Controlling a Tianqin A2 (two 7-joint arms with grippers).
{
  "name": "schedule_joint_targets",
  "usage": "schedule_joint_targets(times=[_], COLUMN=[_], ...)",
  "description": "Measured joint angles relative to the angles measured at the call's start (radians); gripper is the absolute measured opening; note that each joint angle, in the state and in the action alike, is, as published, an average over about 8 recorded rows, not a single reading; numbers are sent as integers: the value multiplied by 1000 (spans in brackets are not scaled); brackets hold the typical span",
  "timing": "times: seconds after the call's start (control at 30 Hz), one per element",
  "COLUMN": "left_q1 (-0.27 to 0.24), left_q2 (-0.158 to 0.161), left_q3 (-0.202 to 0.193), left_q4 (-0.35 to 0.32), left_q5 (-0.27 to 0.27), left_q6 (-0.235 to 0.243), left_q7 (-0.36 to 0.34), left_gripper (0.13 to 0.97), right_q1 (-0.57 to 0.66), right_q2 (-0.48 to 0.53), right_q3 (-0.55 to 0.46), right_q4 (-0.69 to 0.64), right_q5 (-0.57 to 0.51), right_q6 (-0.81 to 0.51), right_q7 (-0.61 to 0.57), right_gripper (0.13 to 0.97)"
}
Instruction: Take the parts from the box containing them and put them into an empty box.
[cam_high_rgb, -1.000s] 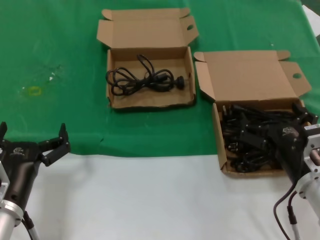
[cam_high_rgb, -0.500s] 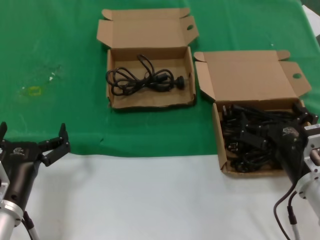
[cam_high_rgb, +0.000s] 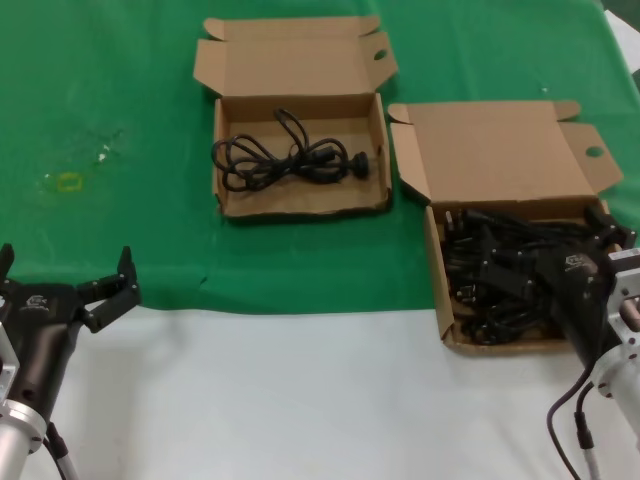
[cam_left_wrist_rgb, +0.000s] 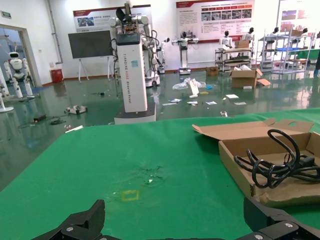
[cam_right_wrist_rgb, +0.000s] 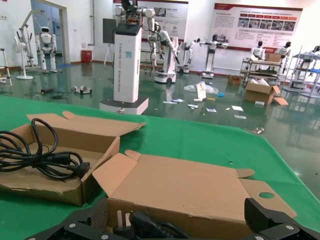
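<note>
The box containing the parts (cam_high_rgb: 500, 150) sits at the right with its tall plain lid open; a heap of black cords (cam_high_rgb: 490, 275) fills it. My right gripper (cam_high_rgb: 545, 250) hangs above this box, open, its fingers spread over the cords. In the right wrist view a black plug (cam_right_wrist_rgb: 140, 225) lies between the spread fingers of the right gripper (cam_right_wrist_rgb: 175, 220), in front of the lid (cam_right_wrist_rgb: 190, 185). The box with the tuck-strip lid (cam_high_rgb: 300, 205) stands farther back at centre and holds one cord bunch (cam_high_rgb: 285, 160). My left gripper (cam_high_rgb: 65, 262) waits open at the near left, holding nothing.
A green cloth (cam_high_rgb: 120, 80) covers the far half of the table; bare white table (cam_high_rgb: 300, 400) lies in front. A small yellow mark (cam_high_rgb: 68, 181) shows on the cloth at the left. In the left wrist view the centre box (cam_left_wrist_rgb: 240, 165) is off to one side.
</note>
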Motion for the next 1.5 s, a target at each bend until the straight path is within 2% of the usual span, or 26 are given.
schedule_joint_targets(times=[1.5], left_q1=[0], left_q2=[0], left_q3=[0], left_q4=[0], left_q5=[0], left_q6=[0], left_q7=[0], left_gripper=[966], right_q1=[0], right_q2=[0], right_q3=[0], right_q4=[0], right_q5=[0], right_q6=[0], right_q7=[0], right_gripper=[966])
